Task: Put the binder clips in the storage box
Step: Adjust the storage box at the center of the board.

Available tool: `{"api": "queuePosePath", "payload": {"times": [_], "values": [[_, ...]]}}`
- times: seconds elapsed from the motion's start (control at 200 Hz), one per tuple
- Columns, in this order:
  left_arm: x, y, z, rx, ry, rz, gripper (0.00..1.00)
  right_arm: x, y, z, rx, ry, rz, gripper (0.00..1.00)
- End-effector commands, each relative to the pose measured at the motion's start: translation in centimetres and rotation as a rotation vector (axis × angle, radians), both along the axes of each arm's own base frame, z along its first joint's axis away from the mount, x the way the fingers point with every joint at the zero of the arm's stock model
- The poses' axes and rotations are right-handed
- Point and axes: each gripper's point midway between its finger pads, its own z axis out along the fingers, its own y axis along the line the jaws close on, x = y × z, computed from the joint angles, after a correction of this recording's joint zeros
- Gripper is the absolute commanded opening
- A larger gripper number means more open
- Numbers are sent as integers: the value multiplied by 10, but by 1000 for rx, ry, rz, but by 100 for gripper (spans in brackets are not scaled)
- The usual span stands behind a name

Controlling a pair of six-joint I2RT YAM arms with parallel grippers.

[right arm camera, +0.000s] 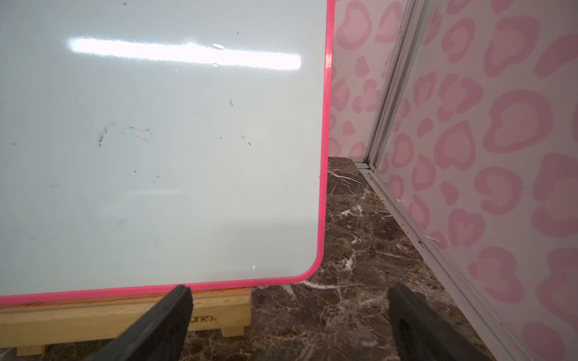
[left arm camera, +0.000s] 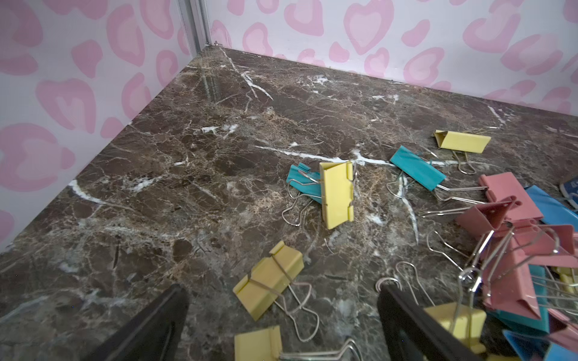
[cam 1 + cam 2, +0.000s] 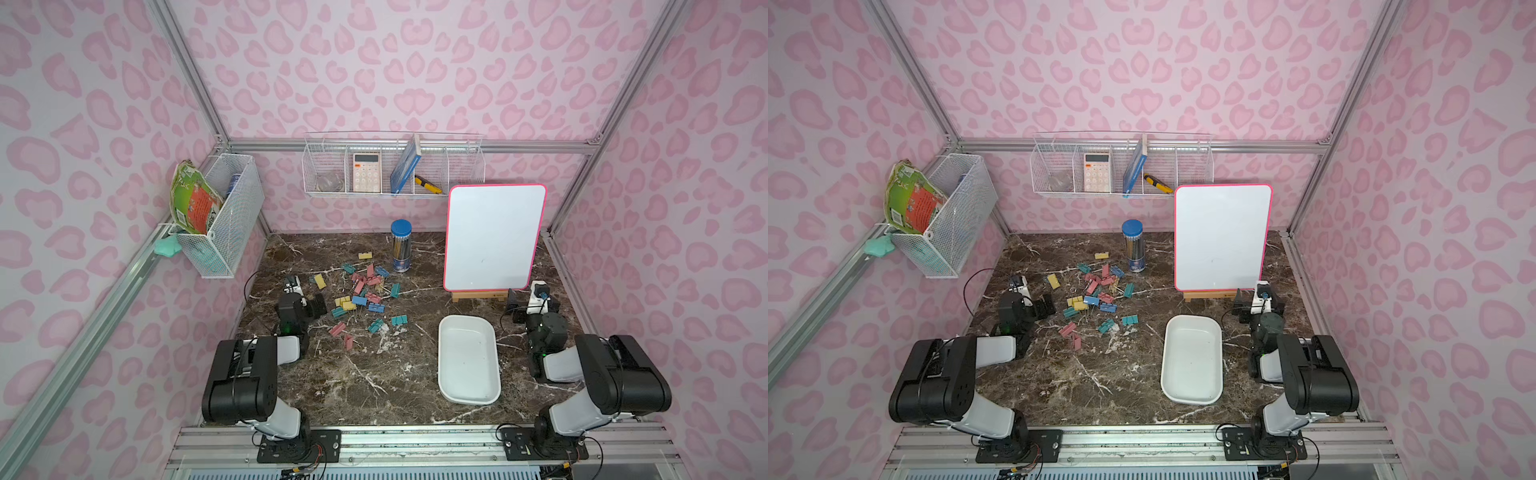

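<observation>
The binder clips (image 3: 365, 295) lie scattered in pink, teal, blue and yellow on the dark marble table, left of centre in both top views (image 3: 1096, 297). The storage box (image 3: 467, 361), a shallow white tray, sits empty at the front right (image 3: 1192, 361). My left gripper (image 3: 316, 305) is low at the pile's left edge and open. In the left wrist view a yellow clip (image 2: 269, 279) lies on the table between the spread fingers of my left gripper (image 2: 283, 292), untouched. My right gripper (image 3: 515, 308) stands open and empty behind the box, facing the whiteboard; its wrist view (image 1: 290, 290) shows no clips.
A pink-framed whiteboard (image 3: 494, 237) on a wooden stand (image 3: 478, 296) rises at the back right. A pencil canister with a blue lid (image 3: 401, 247) stands behind the clips. White wire baskets hang on the left wall (image 3: 224, 216) and back wall (image 3: 390, 166).
</observation>
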Motion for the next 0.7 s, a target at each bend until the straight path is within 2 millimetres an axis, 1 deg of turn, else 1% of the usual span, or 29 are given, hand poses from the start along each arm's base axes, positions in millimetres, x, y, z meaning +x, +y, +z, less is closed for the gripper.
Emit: {"api": "queuePosePath", "payload": {"times": [0.0, 0.46, 0.505, 0.515, 0.55, 0.575, 0.6, 0.605, 0.615, 0.645, 0.65, 0.655, 0.66, 0.695], "values": [[1, 0, 3, -3, -9, -1, 99, 0, 1, 1, 4, -4, 3, 100], [1, 0, 2, -2, -7, -2, 99, -1, -1, 2, 16, -10, 8, 100], [1, 0, 2, -3, -7, -1, 99, -2, -6, 8, 24, -16, -29, 98], [1, 0, 2, -3, -7, -1, 99, -2, -8, 15, 26, -31, -40, 98], [1, -1, 2, -3, -6, -2, 99, -2, -12, 22, 31, -10, -69, 98], [1, 0, 2, -2, -6, -2, 99, -2, -18, 35, 52, -17, -105, 98], [1, 0, 2, -3, -7, -2, 99, -2, -28, 49, 106, -24, -166, 98], [1, 0, 2, -4, -6, -1, 99, -3, -30, 54, 119, -37, -179, 98], [1, 0, 2, -5, -6, -1, 99, -3, -34, 55, 141, -24, -206, 98], [1, 0, 2, -4, -7, -2, 99, -6, -44, 69, 234, -27, -277, 97], [1, 0, 2, -4, -6, -2, 99, -7, -45, 72, 249, -27, -285, 96], [1, 0, 2, -3, -7, -1, 99, -8, -47, 70, 263, -16, -296, 96], [1, 0, 2, -3, -7, -1, 99, -7, -47, 76, 278, -28, -300, 96], [0, 0, 2, -2, -8, -1, 99, -12, -49, 90, 374, -22, -324, 94]]}}
